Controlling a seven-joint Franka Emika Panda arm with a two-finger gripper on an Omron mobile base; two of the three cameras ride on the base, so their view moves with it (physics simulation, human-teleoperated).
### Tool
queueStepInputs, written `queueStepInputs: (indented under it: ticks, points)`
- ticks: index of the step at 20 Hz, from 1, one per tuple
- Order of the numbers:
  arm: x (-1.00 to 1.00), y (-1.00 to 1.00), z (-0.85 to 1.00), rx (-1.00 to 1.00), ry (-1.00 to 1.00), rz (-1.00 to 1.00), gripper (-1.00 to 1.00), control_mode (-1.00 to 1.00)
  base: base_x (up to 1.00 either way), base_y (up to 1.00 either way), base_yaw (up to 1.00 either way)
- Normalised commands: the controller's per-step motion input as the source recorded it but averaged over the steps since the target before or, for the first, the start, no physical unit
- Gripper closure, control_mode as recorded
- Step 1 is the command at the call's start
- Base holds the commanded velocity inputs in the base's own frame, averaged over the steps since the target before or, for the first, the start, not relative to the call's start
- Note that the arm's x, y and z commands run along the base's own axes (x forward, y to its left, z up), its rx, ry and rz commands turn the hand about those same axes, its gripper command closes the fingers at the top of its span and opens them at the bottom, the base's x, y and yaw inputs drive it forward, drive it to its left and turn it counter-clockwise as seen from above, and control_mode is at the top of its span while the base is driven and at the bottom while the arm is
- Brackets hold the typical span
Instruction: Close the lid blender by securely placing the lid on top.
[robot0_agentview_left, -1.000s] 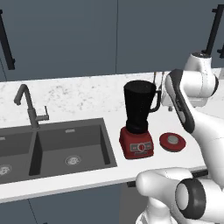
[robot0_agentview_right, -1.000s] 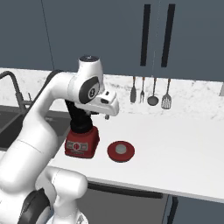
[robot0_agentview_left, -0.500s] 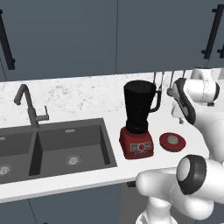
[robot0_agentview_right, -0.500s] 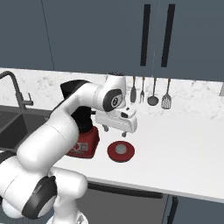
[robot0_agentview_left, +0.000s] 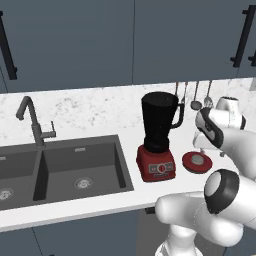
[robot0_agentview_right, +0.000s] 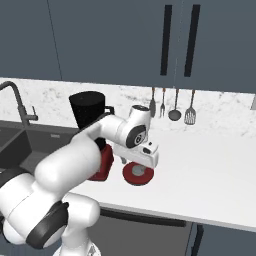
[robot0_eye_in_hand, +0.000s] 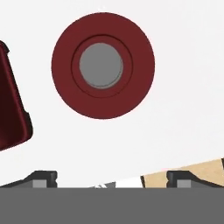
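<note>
Flat even rendered light, soft faint shadows, no glare, slightly blurry.

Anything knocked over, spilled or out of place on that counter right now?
Nothing stands out. The blender stands upright, jar mouth uncovered; the lid lies flat on the counter beside its base, with the open gripper above it.

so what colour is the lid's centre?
Grey disc inside a dark red ring on the lid, clearest in the hand view.
</note>
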Motion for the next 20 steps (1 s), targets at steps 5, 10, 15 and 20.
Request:
queueStepInputs:
  ticks: [5,10,15,20]
  points:
    - [0.44,0.00,-0.15,0.00,-0.03,0.00,-1.00,-1.00,0.00,0.00,0.00]
    - [0.30,0.00,-0.32,0.00,0.00,0.00,-1.00,-1.00,0.00,0.00,0.00]
    - [0.32,0.00,-0.37,0.00,0.00,0.00,-1.00,-1.00,0.00,0.00,0.00]
    - [0.24,0.00,-0.27,0.00,-0.02,0.00,-1.00,-1.00,0.00,0.00,0.00]
